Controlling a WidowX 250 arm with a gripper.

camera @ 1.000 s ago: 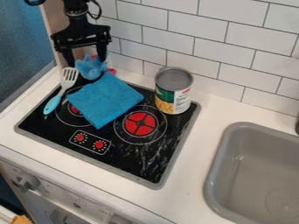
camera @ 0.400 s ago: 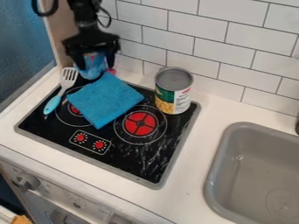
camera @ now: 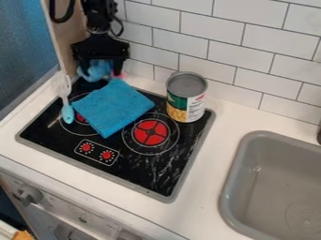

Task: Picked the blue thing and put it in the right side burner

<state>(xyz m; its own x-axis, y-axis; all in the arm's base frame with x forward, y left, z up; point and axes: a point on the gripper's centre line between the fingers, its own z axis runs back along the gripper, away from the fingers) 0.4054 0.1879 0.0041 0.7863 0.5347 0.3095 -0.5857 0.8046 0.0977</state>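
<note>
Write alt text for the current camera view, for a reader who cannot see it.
A black gripper hangs, fingers apart, over a blue thing at the stove's back left. In front, a cloth partly covers the left burner, beside a spatula; a can stands behind the right burner, with a sink farther right.

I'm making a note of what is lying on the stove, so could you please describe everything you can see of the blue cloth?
The blue cloth looks like soft, towel-like fabric. It is roughly square and spread nearly flat, turned so that one corner points toward the stove's front. It lies on the black stove top, covering much of the left burner and leaving the red middle of the right burner uncovered. Its far corner is near the gripper; whether they touch, I cannot tell.
</note>
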